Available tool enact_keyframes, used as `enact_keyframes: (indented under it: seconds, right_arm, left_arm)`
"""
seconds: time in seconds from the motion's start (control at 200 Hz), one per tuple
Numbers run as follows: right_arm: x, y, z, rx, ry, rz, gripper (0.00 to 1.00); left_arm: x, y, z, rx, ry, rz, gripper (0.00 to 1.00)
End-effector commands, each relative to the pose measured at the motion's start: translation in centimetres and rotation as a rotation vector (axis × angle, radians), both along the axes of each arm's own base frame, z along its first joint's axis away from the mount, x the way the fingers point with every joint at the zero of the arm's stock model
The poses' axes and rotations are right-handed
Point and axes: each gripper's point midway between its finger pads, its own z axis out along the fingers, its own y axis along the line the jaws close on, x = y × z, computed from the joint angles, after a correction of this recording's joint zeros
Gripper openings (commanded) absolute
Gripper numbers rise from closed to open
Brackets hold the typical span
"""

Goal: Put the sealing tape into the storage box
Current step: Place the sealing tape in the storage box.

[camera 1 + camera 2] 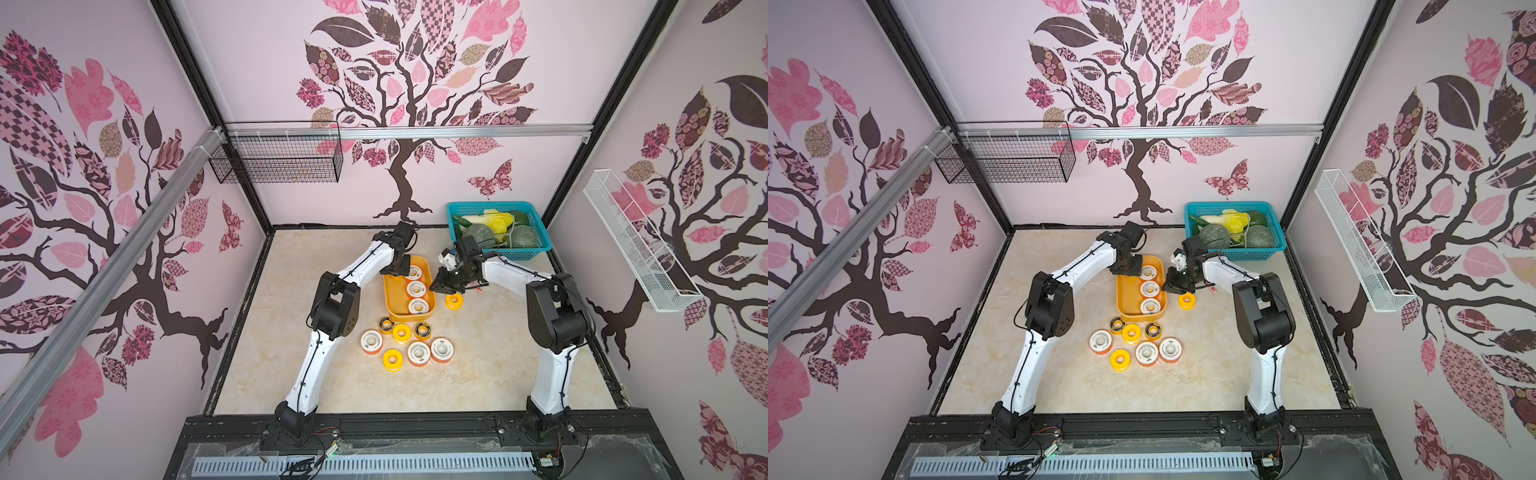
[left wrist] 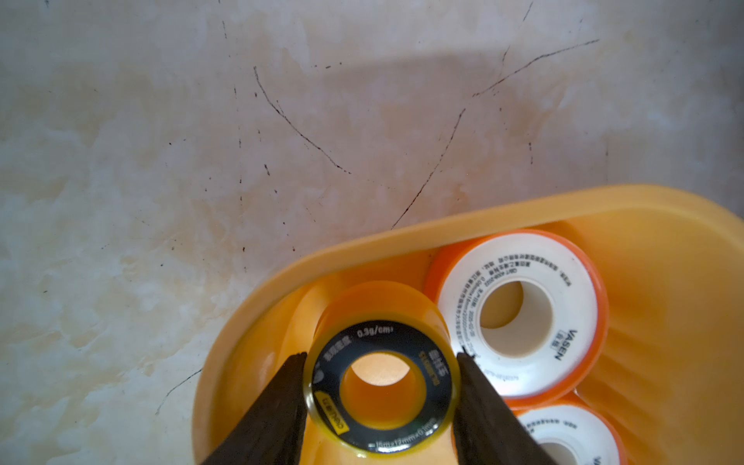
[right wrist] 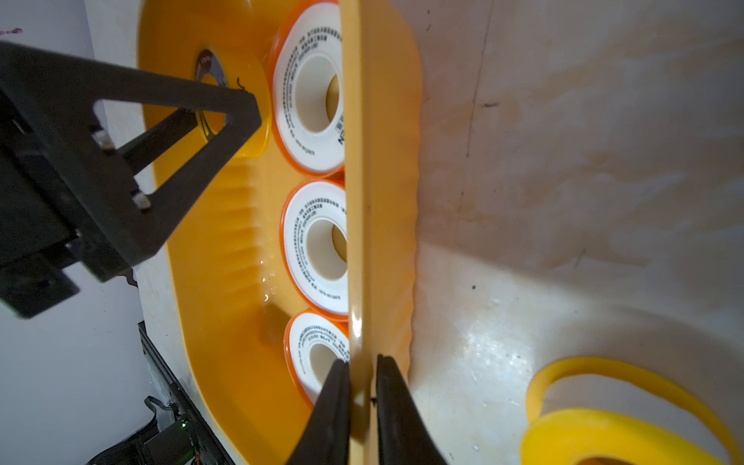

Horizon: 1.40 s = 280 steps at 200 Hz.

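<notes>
The storage box [image 1: 388,300] [image 1: 1122,300] is a shallow yellow-orange tub in mid-table. Three white-faced, orange-rimmed spools of sealing tape [image 1: 416,289] [image 3: 318,241] lie in a row along its right side. My left gripper [image 2: 382,356] is shut on a small yellow spool with a black ring face [image 2: 378,334], held over the box's far-left corner. My right gripper [image 3: 362,362] [image 1: 438,286] is shut on the box's right rim [image 3: 360,201]. An all-yellow spool [image 1: 454,300] [image 3: 604,439] lies on the table just right of the box. Several more spools [image 1: 401,332] [image 1: 1131,332] are clustered in front of it.
A teal latticed basket [image 1: 521,252] of vegetables stands at the back right, close behind the right arm. A black wire basket [image 1: 278,158] hangs on the back wall's left, and a white mesh basket [image 1: 636,245] hangs on the right wall.
</notes>
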Motion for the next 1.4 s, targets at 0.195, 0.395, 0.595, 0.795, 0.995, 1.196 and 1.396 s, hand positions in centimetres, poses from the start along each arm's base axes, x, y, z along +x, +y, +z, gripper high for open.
enact_keyframes:
  seconds: [0.195,0.395,0.595,0.795,0.995,1.196,1.396]
  right_arm:
    - [0.1,-0.2,0.6,-0.019,-0.006,0.003,0.17]
    - [0.2,0.0,0.7,-0.014,-0.005,0.001,0.17]
    - [0.2,-0.1,0.6,-0.014,-0.005,0.001,0.17]
    - [0.3,-0.1,0.7,-0.018,-0.006,0.003,0.15]
    - [0.3,-0.1,0.9,-0.018,-0.010,0.003,0.15]
    - [0.4,-0.2,0.9,-0.023,-0.009,0.002,0.15]
    - [0.4,-0.2,0.9,-0.023,-0.010,0.001,0.15]
  left_arm:
    - [0.1,1.1,0.7,0.034,-0.007,0.014,0.51]
    - [0.2,1.8,2.6,0.064,-0.042,0.007,0.51]
    - [0.2,1.1,3.8,0.037,-0.071,-0.062,0.51]
    - [-0.3,1.0,3.9,0.049,-0.061,-0.125,0.52]
    - [-0.5,1.6,2.8,0.109,-0.021,-0.169,0.52]
    - [-0.5,1.7,2.5,0.122,-0.016,-0.186,0.52]
    - [-0.7,1.0,1.8,0.096,0.003,-0.213,0.53]
